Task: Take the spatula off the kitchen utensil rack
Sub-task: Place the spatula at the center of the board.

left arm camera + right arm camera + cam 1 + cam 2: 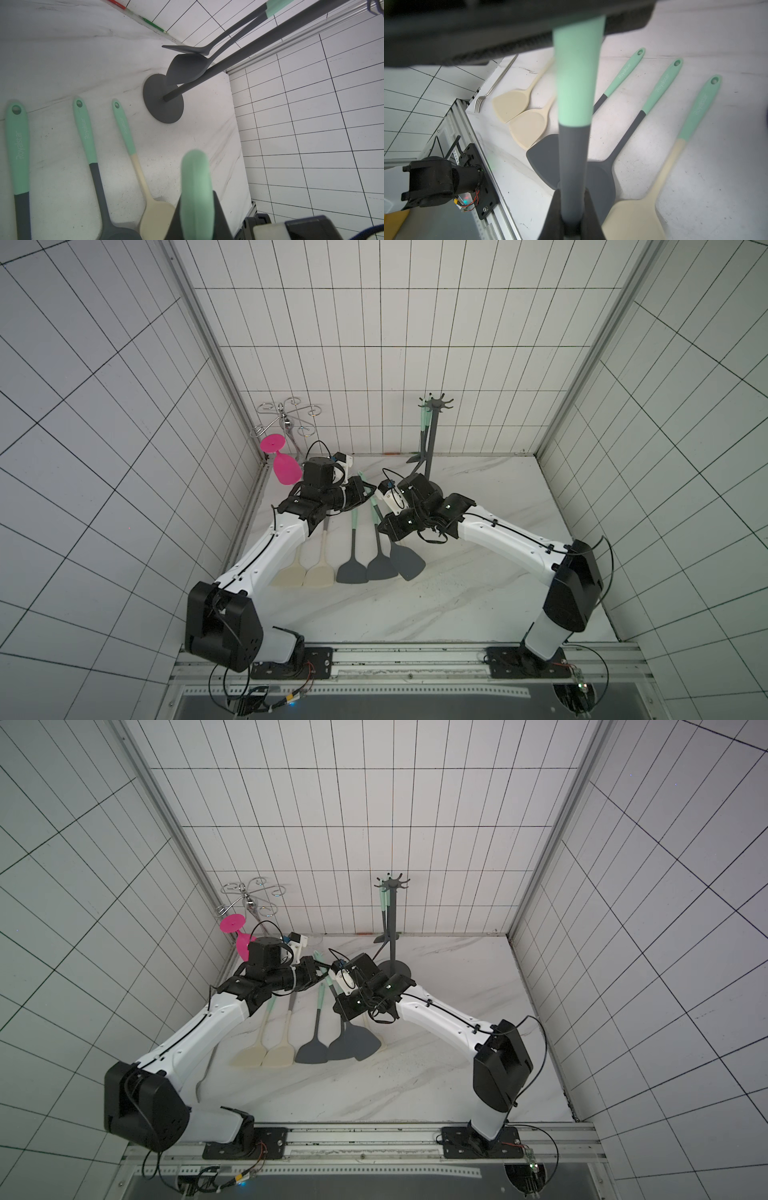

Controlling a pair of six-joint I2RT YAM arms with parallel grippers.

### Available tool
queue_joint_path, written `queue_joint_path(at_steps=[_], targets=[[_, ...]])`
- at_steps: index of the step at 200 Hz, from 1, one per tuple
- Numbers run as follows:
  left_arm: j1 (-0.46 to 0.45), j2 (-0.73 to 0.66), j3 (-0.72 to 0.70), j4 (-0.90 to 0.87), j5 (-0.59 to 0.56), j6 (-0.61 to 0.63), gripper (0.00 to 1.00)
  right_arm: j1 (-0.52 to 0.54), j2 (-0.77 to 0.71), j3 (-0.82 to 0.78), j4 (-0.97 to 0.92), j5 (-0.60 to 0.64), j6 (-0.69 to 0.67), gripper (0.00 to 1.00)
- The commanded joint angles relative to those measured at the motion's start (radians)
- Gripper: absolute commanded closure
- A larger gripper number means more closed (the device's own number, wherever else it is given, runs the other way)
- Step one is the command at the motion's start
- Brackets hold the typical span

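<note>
The marble table (478, 593) fills the lower half of both top views, and my two arms arch in from the lower corners to meet at centre frame. The kitchen utensil rack (436, 405) stands at upper centre-right against the back wall. Two hanging spatulas (187, 70) are on its hooks, and my right wrist partly hides its base from above. A row of loose spatulas (351, 572) lies left of centre on the marble.

The spatula (573, 145) I am after is off the rack. It hangs at centre frame between the two arms, above the row, blade towards the bottom of the frame.

My worry is that both grippers have the same spatula. If I move either arm before the other lets go, I expect the handle to twist or get pulled out of a grip. It would then drop onto the loose ones and scatter them. The right arm also sits close to the rack base, so a careless swing could tip the rack and shake off the two on it.

The left gripper (196, 207) is clenched on the mint handle end, its fingers (174, 220) pressed to either side. The right gripper (572, 207) is clamped on the grey shaft further down.
</note>
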Motion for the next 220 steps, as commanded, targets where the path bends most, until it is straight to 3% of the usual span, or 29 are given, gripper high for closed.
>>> queue_joint_path(at_steps=[1, 14, 33, 81, 110, 139, 171, 220], targets=[[0.001, -0.029, 0.022, -0.036, 0.009, 0.060, 0.73, -0.009, -0.067, 0.017, -0.033, 0.084, -0.022, 1.00], [0.002, -0.038, 0.033, -0.058, -0.002, 0.099, 0.59, -0.026, -0.114, -0.006, -0.037, 0.127, -0.028, 1.00], [0.005, -0.069, 0.033, -0.066, -0.042, 0.142, 0.50, -0.077, -0.214, -0.062, -0.039, 0.192, -0.022, 1.00], [0.014, -0.128, -0.018, -0.029, -0.160, 0.199, 0.47, -0.257, -0.535, -0.297, -0.061, 0.359, 0.062, 1.00], [0.018, -0.105, -0.021, -0.027, -0.145, 0.188, 0.47, -0.366, -0.595, -0.419, -0.149, 0.389, 0.124, 1.00], [0.019, -0.077, -0.023, -0.029, -0.123, 0.173, 0.47, -0.470, -0.486, -0.447, -0.169, 0.254, 0.143, 1.00], [0.021, -0.074, -0.027, -0.040, -0.118, 0.173, 0.47, -0.491, -0.274, -0.378, -0.119, 0.143, 0.121, 1.00], [0.027, -0.090, -0.047, -0.046, -0.127, 0.176, 0.47, -0.495, 0.032, -0.191, -0.094, 0.133, 0.114, 1.00]])
